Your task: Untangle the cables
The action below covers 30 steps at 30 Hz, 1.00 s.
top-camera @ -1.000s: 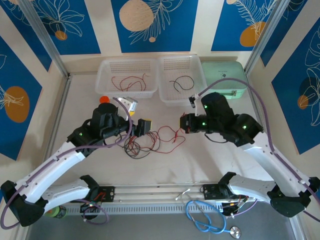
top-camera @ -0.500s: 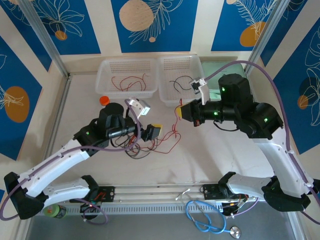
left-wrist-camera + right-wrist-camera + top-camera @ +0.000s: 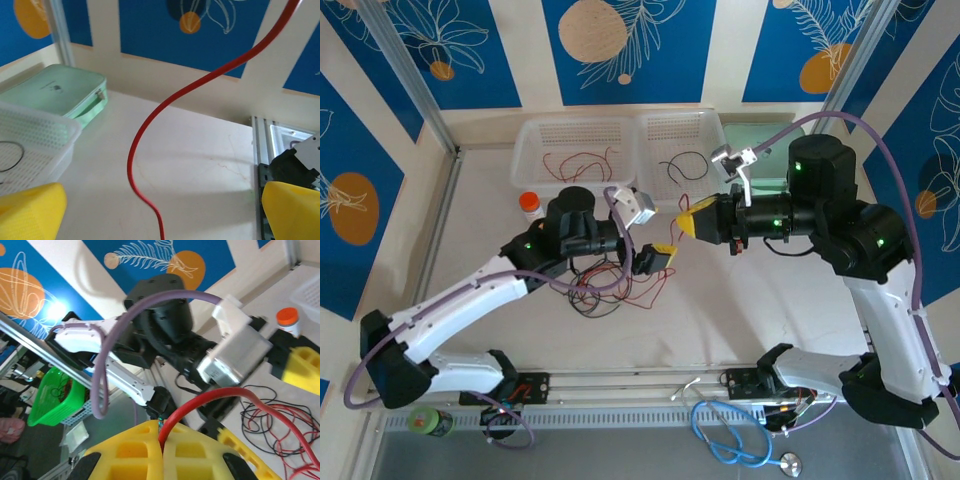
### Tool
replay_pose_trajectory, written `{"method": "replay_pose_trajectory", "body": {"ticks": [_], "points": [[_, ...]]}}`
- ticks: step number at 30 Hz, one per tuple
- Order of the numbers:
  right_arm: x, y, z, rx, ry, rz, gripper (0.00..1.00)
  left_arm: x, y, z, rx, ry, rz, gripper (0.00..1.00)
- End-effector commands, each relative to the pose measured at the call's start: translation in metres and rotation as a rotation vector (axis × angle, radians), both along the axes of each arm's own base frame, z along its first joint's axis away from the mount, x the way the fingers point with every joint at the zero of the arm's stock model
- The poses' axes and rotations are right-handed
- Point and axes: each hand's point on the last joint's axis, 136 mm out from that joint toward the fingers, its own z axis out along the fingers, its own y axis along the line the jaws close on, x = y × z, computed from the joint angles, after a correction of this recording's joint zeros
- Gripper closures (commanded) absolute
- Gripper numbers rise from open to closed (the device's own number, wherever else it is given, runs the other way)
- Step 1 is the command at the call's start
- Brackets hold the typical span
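Note:
The cables (image 3: 605, 288) lie as a loose tangle of thin red and black wires on the table between the arms. My right gripper (image 3: 689, 222) is raised above the table and shut on one red cable (image 3: 215, 396), which arcs from its yellow fingertips (image 3: 135, 452) down to the tangle (image 3: 280, 426). My left gripper (image 3: 659, 259) stands open just right of the tangle, below the right gripper. In the left wrist view the red cable (image 3: 134, 155) hangs between the wide-apart yellow fingertips (image 3: 31, 210), touching neither.
Two white baskets stand at the back: the left one (image 3: 535, 140) holds red wires, the right one (image 3: 710, 130) a black wire. A mint-green case (image 3: 770, 145) sits behind the right arm. An orange-capped bottle (image 3: 530, 205) stands left of the left arm.
My right gripper has lifted with the red cable pinched in it. My left arm has reached right, bringing its open jaws around the hanging cable.

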Motion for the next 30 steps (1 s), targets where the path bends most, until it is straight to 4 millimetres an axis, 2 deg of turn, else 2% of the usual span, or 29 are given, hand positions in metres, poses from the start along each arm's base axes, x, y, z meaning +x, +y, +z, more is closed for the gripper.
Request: {"method": "replay_pose_trajectory", "body": {"ticks": [1,8,9,11,13,21,30], "points": [[-0.018,0.002,0.014,0.055,-0.003,0.113,1.0,-0.013,-0.015,0.027,-0.062,-0.113,-0.123,0.0],[-0.026,0.003,0.018,0.085,0.01,0.158,1.0,0.001,-0.03,0.02,-0.05,-0.093,-0.115,0.0],[-0.025,0.003,0.017,0.086,0.01,0.154,1.0,0.002,-0.032,0.02,-0.053,-0.088,-0.115,0.03],[-0.024,0.002,0.017,0.086,0.004,0.142,1.0,0.002,-0.032,0.02,-0.058,-0.081,-0.113,0.14],[-0.023,0.001,0.016,0.086,0.001,0.129,1.0,0.003,-0.031,0.021,-0.066,-0.08,-0.103,0.38],[-0.015,0.001,0.009,0.097,0.011,0.101,1.0,0.001,-0.025,0.026,-0.078,-0.081,-0.076,1.0],[-0.005,-0.002,0.002,0.123,0.026,0.053,1.0,0.0,-0.012,0.041,-0.114,-0.105,-0.014,1.0]]}}
